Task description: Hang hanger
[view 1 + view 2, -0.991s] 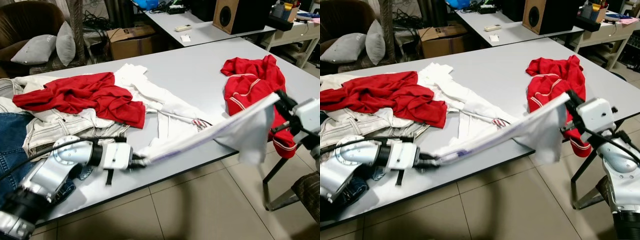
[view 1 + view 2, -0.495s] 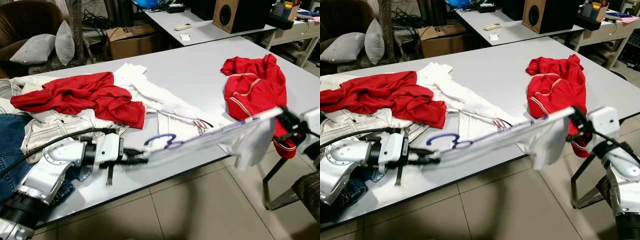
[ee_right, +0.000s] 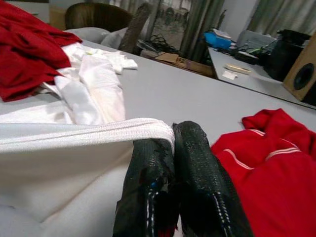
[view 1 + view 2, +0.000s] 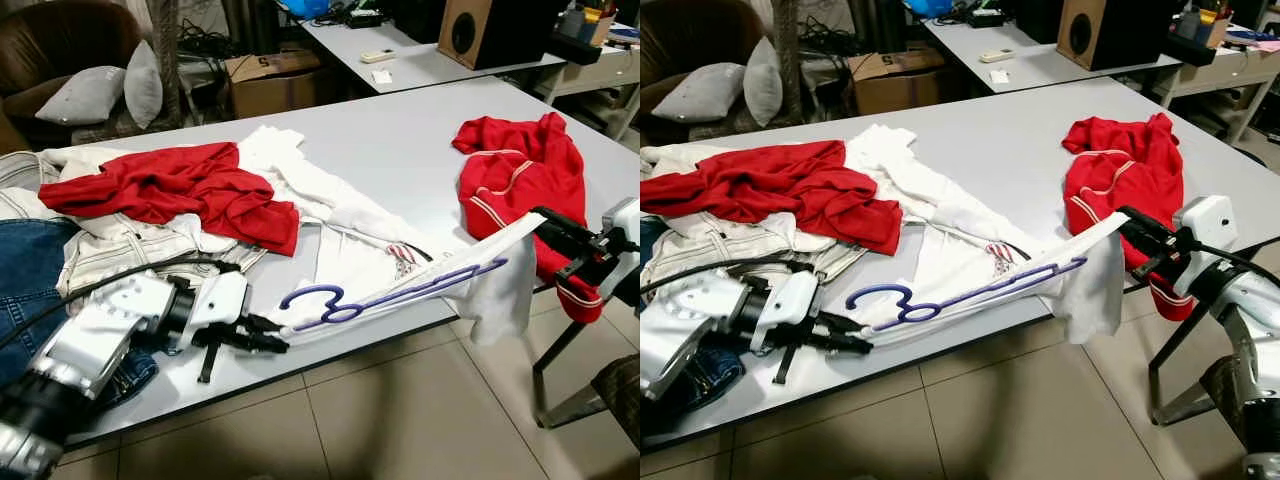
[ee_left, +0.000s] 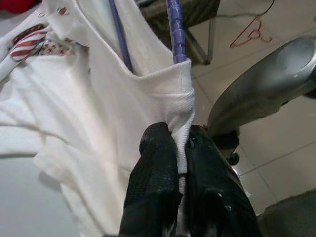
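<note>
there, both grippers [image 4: 268,343] [image 4: 1132,222] pinching white shirt [image 4: 420,290]

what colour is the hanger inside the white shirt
The hanger is purple-blue, with its hook poking out of the white shirt; the left eye view shows it best.

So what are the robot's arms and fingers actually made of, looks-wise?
Both arms are rounded silver metal with white boxy wrist blocks and black cables along them. The left gripper and right gripper each end in two long black fingers, with a rough, textured surface.
</note>
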Tool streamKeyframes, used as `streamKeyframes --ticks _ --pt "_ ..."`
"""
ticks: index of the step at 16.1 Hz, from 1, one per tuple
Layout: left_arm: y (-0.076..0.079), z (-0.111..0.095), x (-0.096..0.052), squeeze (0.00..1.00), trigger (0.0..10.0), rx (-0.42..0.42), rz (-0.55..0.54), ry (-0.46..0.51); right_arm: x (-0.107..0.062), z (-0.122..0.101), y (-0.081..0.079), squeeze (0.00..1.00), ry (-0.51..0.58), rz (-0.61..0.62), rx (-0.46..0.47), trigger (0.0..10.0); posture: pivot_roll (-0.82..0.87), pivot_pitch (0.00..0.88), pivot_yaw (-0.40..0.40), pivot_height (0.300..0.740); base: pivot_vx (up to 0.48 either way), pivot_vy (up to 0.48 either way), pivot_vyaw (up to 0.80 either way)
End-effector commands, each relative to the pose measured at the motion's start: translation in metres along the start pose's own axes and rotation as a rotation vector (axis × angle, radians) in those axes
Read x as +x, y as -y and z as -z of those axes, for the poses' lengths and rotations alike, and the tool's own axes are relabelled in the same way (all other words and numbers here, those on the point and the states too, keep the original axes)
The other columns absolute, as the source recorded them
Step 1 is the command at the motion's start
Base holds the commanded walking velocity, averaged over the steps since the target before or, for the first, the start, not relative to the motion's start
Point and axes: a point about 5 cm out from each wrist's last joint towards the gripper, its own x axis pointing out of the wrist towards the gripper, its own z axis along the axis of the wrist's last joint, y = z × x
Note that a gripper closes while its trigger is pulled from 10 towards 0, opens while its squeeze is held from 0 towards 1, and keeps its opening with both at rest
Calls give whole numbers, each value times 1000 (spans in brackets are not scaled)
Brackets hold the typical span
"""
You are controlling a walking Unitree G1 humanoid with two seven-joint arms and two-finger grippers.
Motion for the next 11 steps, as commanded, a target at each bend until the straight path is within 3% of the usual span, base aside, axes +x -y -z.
streamKeyframes --ticks 1,4,7,11 --pt "6 12 -1 0 0 -34 53 -83 0 -21 13 0 54 28 -35 0 -54 0 54 740 0 0 0" --pt "0 14 2 0 0 -17 36 -145 3 -34 12 0 80 -3 -50 0 -58 0 58 740 0 0 0" --pt "-4 9 -5 0 0 -47 -21 -59 -1 -42 14 0 89 -14 -57 0 -62 0 64 740 0 0 0" --pt "-5 -4 -22 0 0 -119 -134 149 -12 -26 11 0 30 -30 -31 0 -58 0 60 740 0 0 0"
